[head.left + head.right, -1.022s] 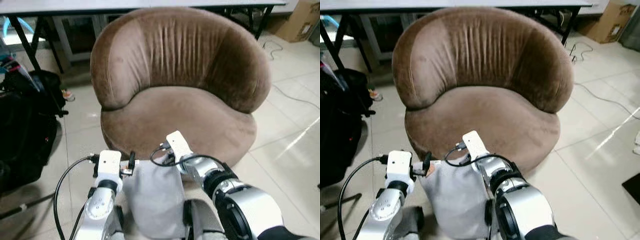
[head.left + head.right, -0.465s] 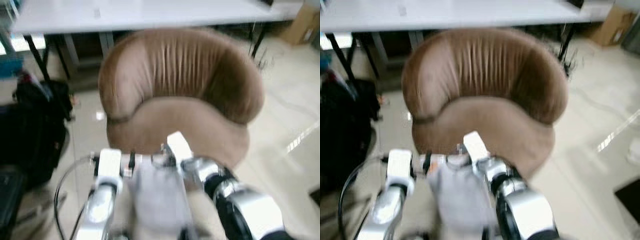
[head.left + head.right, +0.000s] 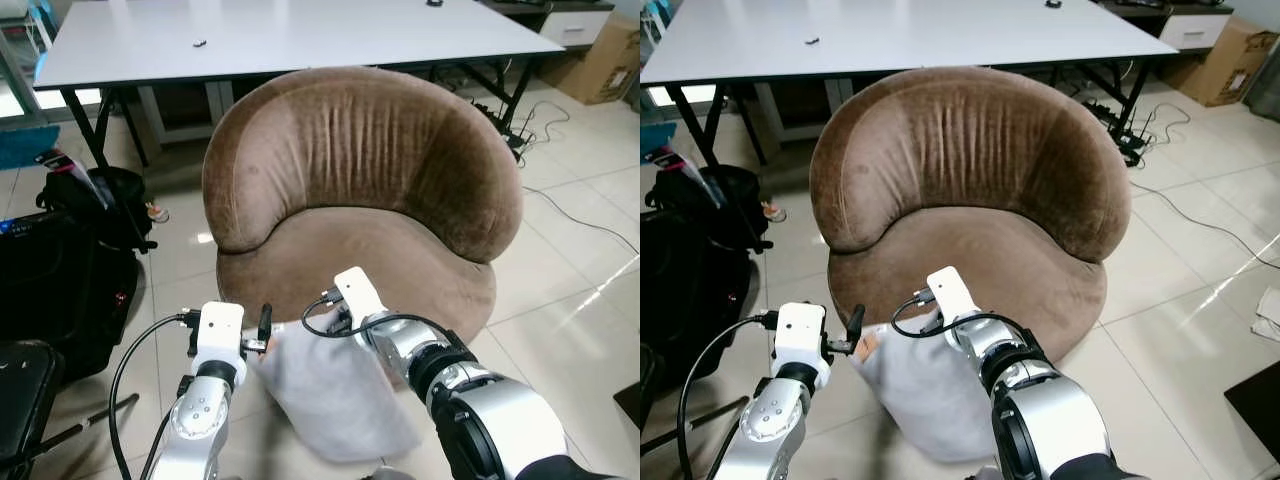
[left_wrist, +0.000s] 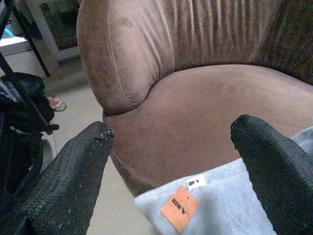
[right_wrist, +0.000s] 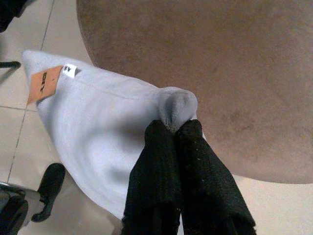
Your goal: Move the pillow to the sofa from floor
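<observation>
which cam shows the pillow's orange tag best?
Left wrist view: the orange tag is close and sharp on the pillow. Right wrist view shows it small at a corner; right eye view barely shows it beside the left pincer.

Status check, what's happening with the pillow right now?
Right gripper pinching pillow corner. Left gripper open beside it. Pillow off floor, before sofa.

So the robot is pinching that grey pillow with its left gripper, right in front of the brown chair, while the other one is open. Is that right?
Not quite: the arms are swapped. The right wrist view shows the right gripper shut on a corner of the grey pillow. The left wrist view shows the left gripper open, its fingers spread apart over the pillow's tagged corner. The pillow is indeed in front of the brown chair.
</observation>
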`<state>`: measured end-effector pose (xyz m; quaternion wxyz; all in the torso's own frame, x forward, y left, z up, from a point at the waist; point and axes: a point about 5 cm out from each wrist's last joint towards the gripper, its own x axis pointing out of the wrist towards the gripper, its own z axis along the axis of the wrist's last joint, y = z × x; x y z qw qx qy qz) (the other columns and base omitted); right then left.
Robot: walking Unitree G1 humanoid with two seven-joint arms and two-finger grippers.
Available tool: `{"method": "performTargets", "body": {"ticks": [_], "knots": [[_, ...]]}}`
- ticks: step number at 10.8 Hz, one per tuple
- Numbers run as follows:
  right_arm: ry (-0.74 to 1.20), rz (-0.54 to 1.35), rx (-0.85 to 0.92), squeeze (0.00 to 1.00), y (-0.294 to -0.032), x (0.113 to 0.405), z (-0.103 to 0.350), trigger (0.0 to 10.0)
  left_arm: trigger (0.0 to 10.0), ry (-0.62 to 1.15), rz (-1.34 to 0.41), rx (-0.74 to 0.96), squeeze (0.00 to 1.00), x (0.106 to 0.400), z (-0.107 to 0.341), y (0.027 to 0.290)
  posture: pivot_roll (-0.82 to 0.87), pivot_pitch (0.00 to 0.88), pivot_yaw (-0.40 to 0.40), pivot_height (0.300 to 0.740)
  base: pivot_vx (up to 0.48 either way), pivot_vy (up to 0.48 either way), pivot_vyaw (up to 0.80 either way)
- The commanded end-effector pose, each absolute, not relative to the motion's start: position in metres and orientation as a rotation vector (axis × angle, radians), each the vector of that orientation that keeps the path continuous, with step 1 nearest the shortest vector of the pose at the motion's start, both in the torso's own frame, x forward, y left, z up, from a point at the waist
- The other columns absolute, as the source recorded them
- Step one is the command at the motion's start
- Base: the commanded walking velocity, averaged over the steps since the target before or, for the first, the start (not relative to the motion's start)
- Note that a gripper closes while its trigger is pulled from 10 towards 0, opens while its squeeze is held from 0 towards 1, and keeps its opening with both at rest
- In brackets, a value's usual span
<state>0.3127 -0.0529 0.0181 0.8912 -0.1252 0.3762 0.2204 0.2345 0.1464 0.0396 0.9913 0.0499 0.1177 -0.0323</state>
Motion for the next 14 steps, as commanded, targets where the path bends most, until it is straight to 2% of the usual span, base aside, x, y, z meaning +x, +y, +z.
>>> {"method": "performTargets", "body": {"ticks": [1, 10, 14], "knots": [[0.720, 0.456, -0.266, 0.00, -0.0497, 0.3212, 0.0284, 10.0, 10.0, 0.236, -0.074, 0.096, 0.00, 0.2338, 0.0407, 0.1439, 0.01, 0.000, -0.077, 0.740, 0.000, 0.000, 0.00], [0.716, 0.456, -0.297, 0.00, -0.0514, 0.3210, 0.0276, 10.0, 10.0, 0.242, -0.071, 0.102, 0.00, 0.2384, 0.0400, 0.1460, 0.01, 0.000, -0.075, 0.740, 0.000, 0.000, 0.00], [0.718, 0.461, -0.311, 0.00, -0.0526, 0.3203, 0.0264, 10.0, 10.0, 0.233, -0.070, 0.079, 0.00, 0.2387, 0.0421, 0.1465, 0.01, 0.000, -0.076, 0.740, 0.472, 0.000, 0.00]]}}
